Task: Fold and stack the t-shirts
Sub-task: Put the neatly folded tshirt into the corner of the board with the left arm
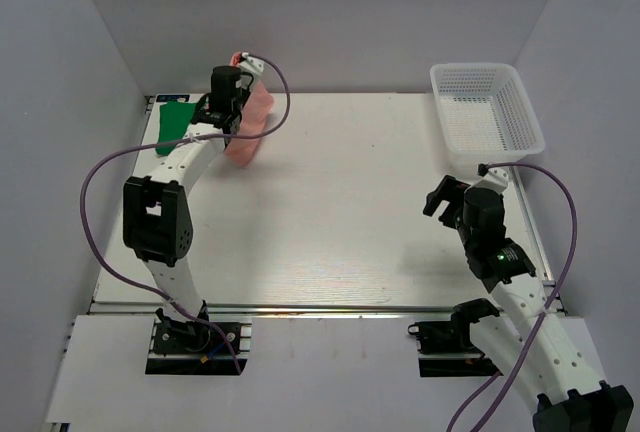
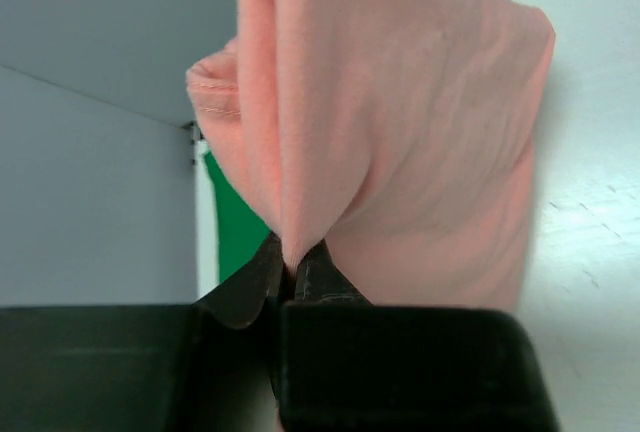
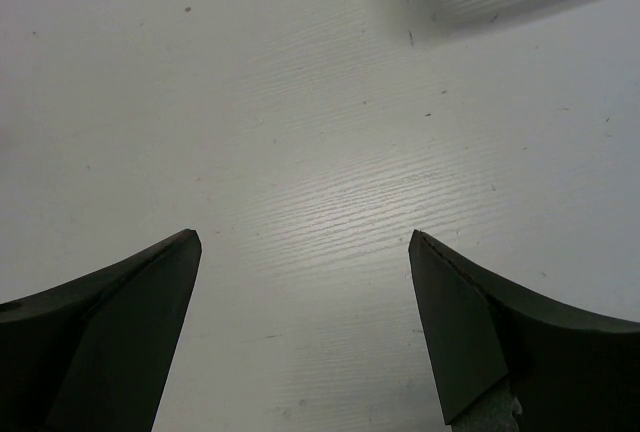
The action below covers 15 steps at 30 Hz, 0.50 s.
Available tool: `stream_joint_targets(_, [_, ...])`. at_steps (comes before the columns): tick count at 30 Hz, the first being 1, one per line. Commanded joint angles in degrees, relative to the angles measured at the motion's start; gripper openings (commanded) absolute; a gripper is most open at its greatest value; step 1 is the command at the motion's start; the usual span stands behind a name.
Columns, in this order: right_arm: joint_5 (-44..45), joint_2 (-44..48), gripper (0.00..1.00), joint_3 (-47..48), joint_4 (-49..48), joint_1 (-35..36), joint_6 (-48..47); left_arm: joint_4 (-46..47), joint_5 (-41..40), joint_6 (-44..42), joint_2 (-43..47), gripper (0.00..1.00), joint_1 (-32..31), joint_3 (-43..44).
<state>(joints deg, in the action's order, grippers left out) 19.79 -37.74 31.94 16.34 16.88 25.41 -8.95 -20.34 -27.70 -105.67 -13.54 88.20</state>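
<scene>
Left gripper (image 2: 295,267), arm stretched to the far-left corner, pinches the salmon-pink shirt (image 2: 420,152); right gripper (image 3: 303,242) gapes wide.

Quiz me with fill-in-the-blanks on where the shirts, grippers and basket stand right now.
1. The left gripper is shut on the pink t-shirt; the right gripper is ____.
2. The green t-shirt lies in the far-____ corner of the table.
3. The white basket sits on the ____ arm's side.
Missing: open; left; right.

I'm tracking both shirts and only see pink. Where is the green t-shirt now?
In the top view, the green t-shirt lies at the far-left corner of the table, just left of the pink t-shirt pinched in the left tool.
</scene>
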Motion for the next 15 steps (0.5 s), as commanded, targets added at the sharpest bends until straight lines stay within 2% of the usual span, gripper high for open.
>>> stream_joint_targets(1, [1.65,-0.5,0.9,1.37,-1.66,-0.19,1.05,4.29,-1.99,-2.09,1.7,0.0,1.84,5.83])
stream_joint_targets(9, [0.07,-1.38,0.9,2.15,-2.54,-0.27,1.93,5.96,-2.51,-2.62,-2.26,0.0,5.8,10.75])
stream_joint_targets(15, [0.33,-1.11,0.9,2.77,-2.45,-0.27,2.28,4.29,-2.51,0.11,-7.27,0.0,9.14,13.3])
